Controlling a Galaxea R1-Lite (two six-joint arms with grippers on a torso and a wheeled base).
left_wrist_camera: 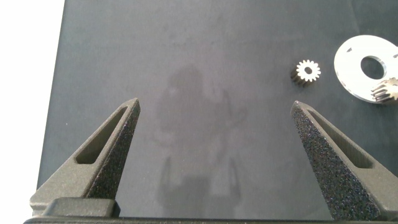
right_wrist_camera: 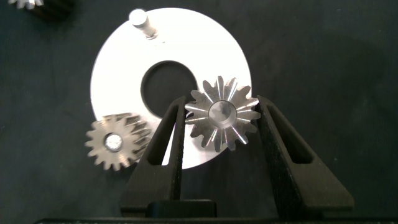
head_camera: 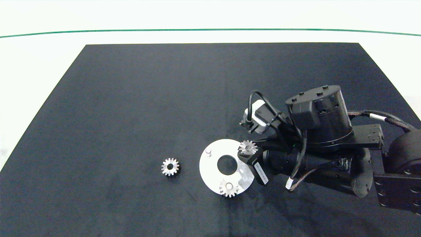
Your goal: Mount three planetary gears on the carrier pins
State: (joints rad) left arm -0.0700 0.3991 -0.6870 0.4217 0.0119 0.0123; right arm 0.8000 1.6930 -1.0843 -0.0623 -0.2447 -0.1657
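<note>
A flat white disc (head_camera: 210,168) lies on the dark mat and carries the carrier pins. One pin (head_camera: 208,151) stands bare at its far left. A planetary gear (head_camera: 229,188) sits on the pin at the near edge. A second gear (right_wrist_camera: 222,119) sits over the far right pin, whose top shows in the gear's centre hole. My right gripper (right_wrist_camera: 222,102) is shut on this gear, one finger against its teeth on each side. A third gear (head_camera: 170,167) lies loose on the mat left of the disc. My left gripper (left_wrist_camera: 215,104) hangs open over bare mat, outside the head view.
The dark mat (head_camera: 131,98) covers the white table, whose bare surface shows beyond the mat's edges. My right arm (head_camera: 322,138) reaches in from the right and covers the mat to the right of the disc.
</note>
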